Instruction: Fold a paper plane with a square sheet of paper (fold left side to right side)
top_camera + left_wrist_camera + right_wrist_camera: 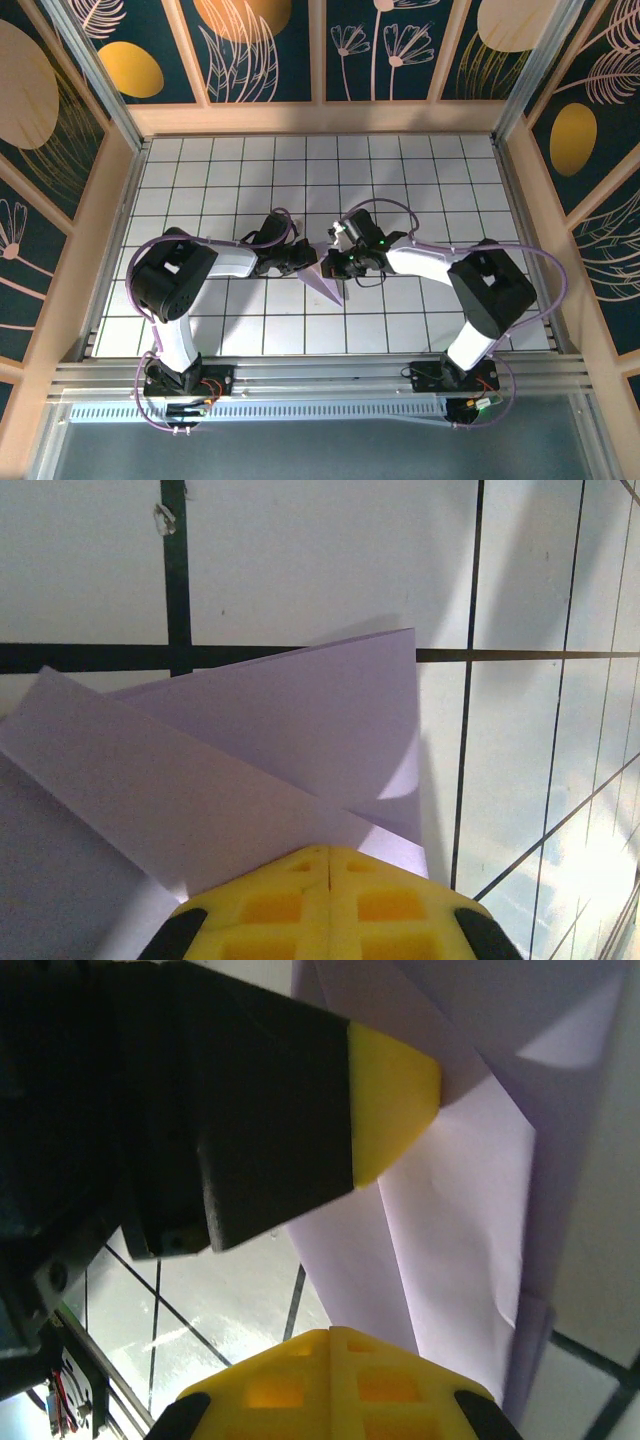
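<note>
The left end effector has its jaws closed together, tips resting on the sheet of paper, probably to pin a fold flat (whether any paper is pinched between them cannot be told). The right end effector, likewise closed, meets it from the opposite side, seemingly steadying the sheet. The paper, creased into overlapping flaps, lies mid-way across the surface between both arms.

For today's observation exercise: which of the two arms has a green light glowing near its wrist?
The right arm: a green light glows by its wrist, whereas the wrist of the left arm looks plain black.
</note>
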